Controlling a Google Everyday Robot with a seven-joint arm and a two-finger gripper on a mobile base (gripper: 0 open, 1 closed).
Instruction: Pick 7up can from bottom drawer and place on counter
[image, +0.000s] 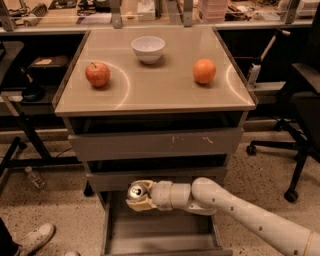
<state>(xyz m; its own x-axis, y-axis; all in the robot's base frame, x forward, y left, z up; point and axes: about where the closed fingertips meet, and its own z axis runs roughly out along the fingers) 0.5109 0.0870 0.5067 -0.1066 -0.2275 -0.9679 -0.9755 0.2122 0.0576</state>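
Observation:
The 7up can (136, 191) shows its shiny silver lid at the lower middle, held in my gripper (138, 196), whose cream fingers are shut around it. The can hangs above the back left part of the open bottom drawer (155, 234), just in front of the middle drawer's front. My white arm (240, 212) reaches in from the lower right. The counter (155, 85) is the glossy tan top above, with a grey rim.
On the counter stand a red apple (97, 74), a white bowl (148, 48) and an orange (204, 70). A clear plastic bottle (36, 177) lies on the floor at left. An office chair (300, 125) stands at right, a cluttered workbench (150, 10) behind.

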